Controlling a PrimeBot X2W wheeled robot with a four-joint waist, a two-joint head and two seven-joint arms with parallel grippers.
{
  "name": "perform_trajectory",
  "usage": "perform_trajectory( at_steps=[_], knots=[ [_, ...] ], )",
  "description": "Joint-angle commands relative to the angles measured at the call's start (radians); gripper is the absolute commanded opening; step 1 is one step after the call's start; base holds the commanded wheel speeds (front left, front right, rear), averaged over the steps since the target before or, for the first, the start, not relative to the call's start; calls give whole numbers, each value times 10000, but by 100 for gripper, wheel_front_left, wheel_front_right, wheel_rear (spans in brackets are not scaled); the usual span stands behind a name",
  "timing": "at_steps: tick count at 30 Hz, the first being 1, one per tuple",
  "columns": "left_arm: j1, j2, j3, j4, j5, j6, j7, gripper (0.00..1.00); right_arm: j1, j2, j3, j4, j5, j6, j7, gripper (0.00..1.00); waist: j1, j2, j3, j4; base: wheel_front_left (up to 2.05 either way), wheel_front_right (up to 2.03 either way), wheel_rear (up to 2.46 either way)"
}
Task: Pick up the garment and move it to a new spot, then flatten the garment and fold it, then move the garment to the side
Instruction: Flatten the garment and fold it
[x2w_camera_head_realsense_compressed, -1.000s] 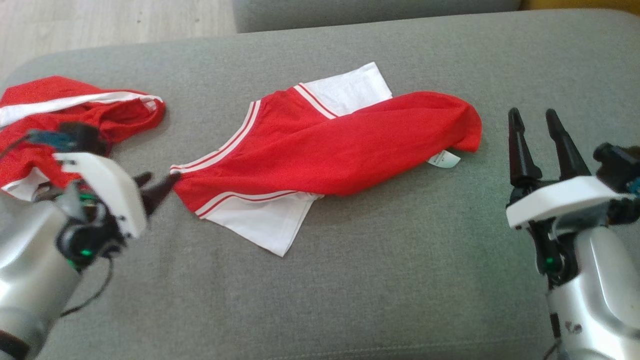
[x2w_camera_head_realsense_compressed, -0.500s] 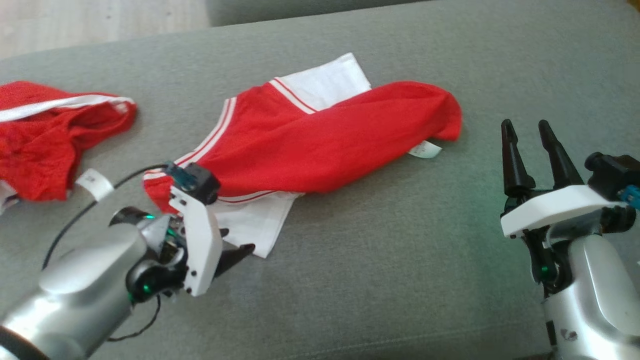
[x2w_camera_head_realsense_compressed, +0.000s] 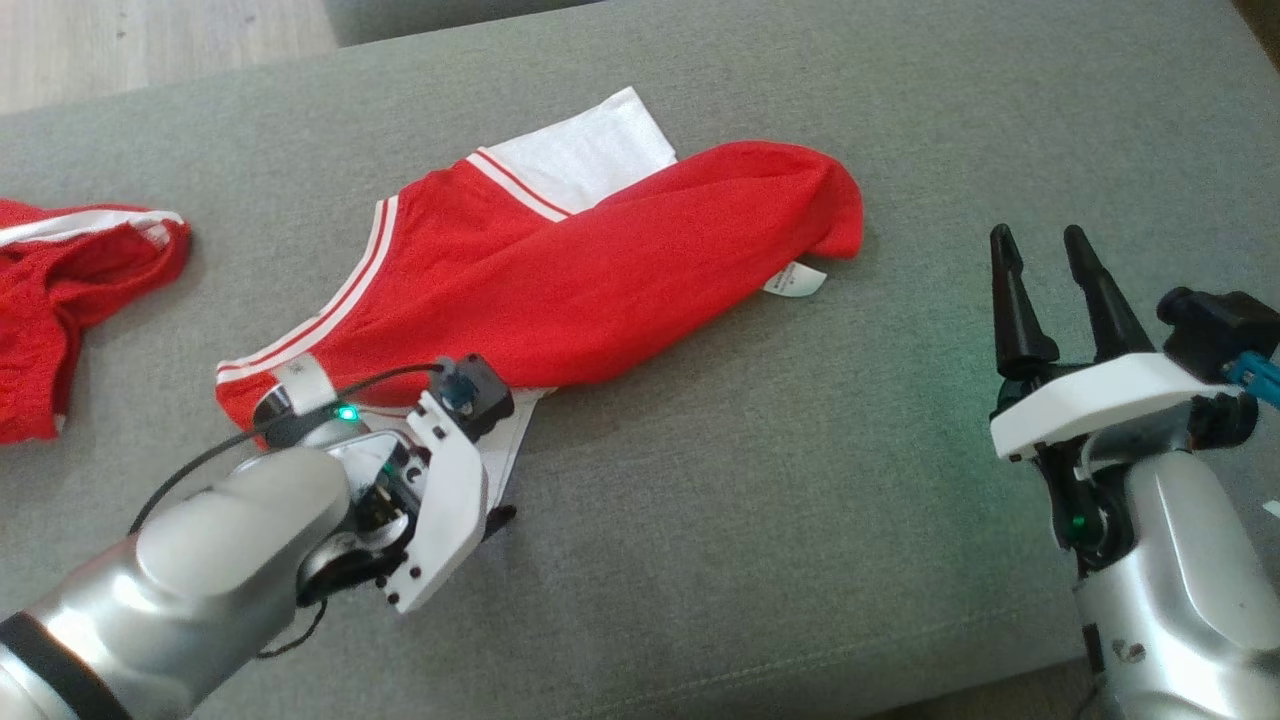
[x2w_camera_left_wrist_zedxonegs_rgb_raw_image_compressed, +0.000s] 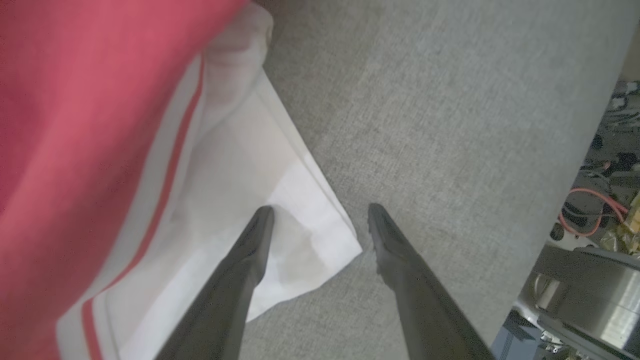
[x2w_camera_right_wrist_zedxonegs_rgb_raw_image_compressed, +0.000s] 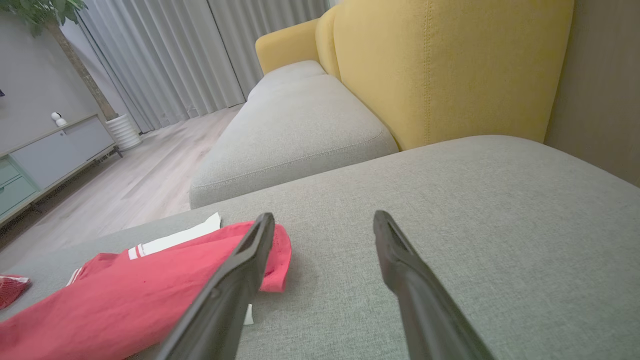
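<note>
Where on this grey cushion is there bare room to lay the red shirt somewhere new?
Bare grey cushion lies between the red-and-white shirt and the right pincer, and along the near edge. The left is crowded: the left pincer over the shirt's white corner, another red garment farther left.

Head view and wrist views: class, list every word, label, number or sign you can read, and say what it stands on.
Nothing here can be read.
White tag at the red garment's edge: print too small and blurred.
White band by the left arm's wrist: faint marks, too blurred.
Small dark mark on the right arm's shell: too small.
</note>
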Motion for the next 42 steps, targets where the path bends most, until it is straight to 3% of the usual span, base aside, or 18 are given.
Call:
perform_trajectory(
  at_steps=[1, 4, 5, 6, 7, 17, 24, 31, 37, 38, 39, 42],
  knots=[
    [-170, 246, 354, -208, 422, -58, 411, 100, -369, 24, 248, -241, 66, -7, -139, 100, 0, 0, 10, -63, 0, 0, 0],
    [-26, 246, 351, -197, 688, -58, 731, 100, -392, 21, 242, -195, 60, -7, -148, 100, 0, 0, 10, -76, 0, 0, 0],
    [22, 250, 351, -151, 738, -58, 889, 82, -395, 20, 236, -169, 58, -7, -147, 100, 0, 0, 4, -74, 0, 0, 0],
    [53, 255, 350, -119, 801, -58, 1033, 38, -398, 15, 237, -142, 58, -7, -144, 100, 0, 0, -3, -70, 0, 0, 0],
    [56, 252, 350, -75, 789, -58, 1107, 0, -404, 11, 238, -117, 61, -7, -141, 100, 0, 0, -13, -58, 0, 0, 0],
    [-498, 443, 368, -42, -467, -59, 1003, 0, -356, -59, 176, 38, 46, -7, -138, 100, 0, 0, -372, 302, 0, 0, 0],
    [-487, 1428, 770, -447, -1710, -17, 1403, 0, -158, -155, 160, 20, 74, -7, 7, 100, 0, 0, -760, 836, 0, 0, 0],
    [433, 2487, 883, -1013, -2633, 438, 1794, 0, 52, -237, 133, -73, 67, -7, 251, 100, 0, 0, -1033, 1312, 0, 0, 0],
    [1298, 2702, 905, -984, -3154, 726, 1507, 0, 167, -302, 130, -203, 64, -7, 519, 100, 0, 0, -1076, 1531, 0, 0, 0],
    [1381, 2641, 955, -923, -3178, 759, 1305, 35, 182, -316, 121, -214, 62, -7, 556, 100, 0, 0, -1081, 1572, 0, 0, 0],
    [1465, 2576, 985, -839, -3225, 776, 1169, 100, 199, -322, 121, -221, 59, -7, 592, 100, 0, 0, -1095, 1609, 0, 0, 0],
    [1519, 2436, 1204, -669, -3194, 845, 523, 100, 266, -324, 121, -273, 51, -7, 708, 100, 0, 0, -1185, 1722, 0, 0, 0]
  ],
)
